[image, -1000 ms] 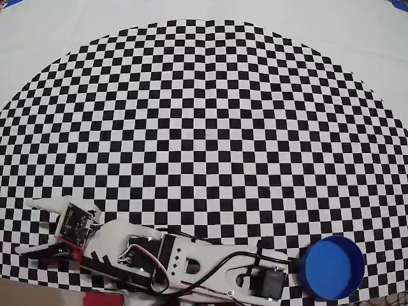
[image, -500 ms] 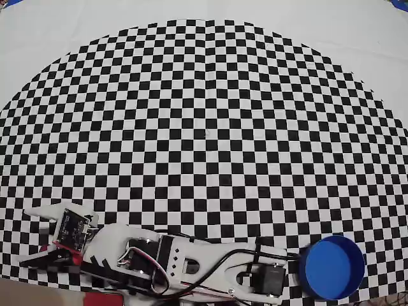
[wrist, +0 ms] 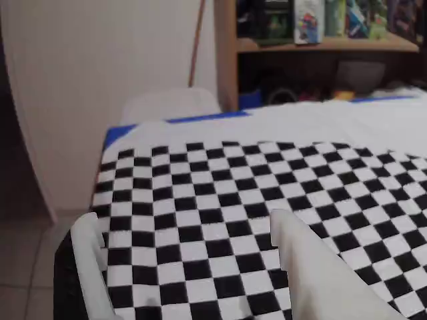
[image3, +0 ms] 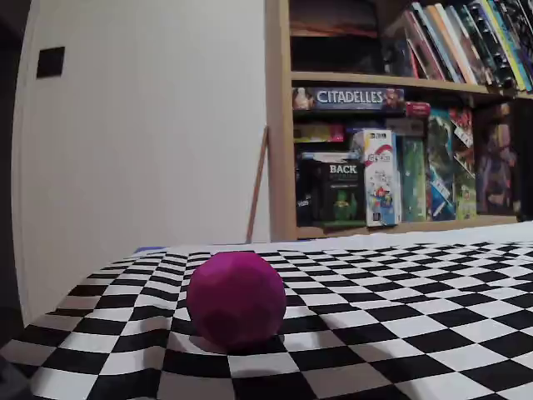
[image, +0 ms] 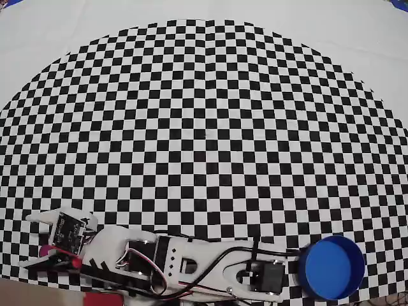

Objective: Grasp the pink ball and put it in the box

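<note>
Sitting on the checkered tabletop (image3: 400, 333) close to the fixed camera: small magenta-pink ball (image3: 236, 299). Spread white claw (image: 35, 239) around it at the overhead view's lower left. Farther right, round bright blue plastic box (image: 331, 268), well apart.

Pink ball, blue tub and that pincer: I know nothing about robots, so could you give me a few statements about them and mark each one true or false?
1. The pink ball sits on the checkered mat in the fixed view. True.
2. The blue tub already holds the ball. False: in the overhead view the tub is empty.
3. The pincer is clamped shut. False: in the wrist view its two fingers stand apart, with bare checkered mat between them.
4. The tub stands at the top middle of the mat in the overhead view. False: it is at the bottom right, beside the arm's base.
5. A shelf with books and game boxes stands behind the table. True.
</note>
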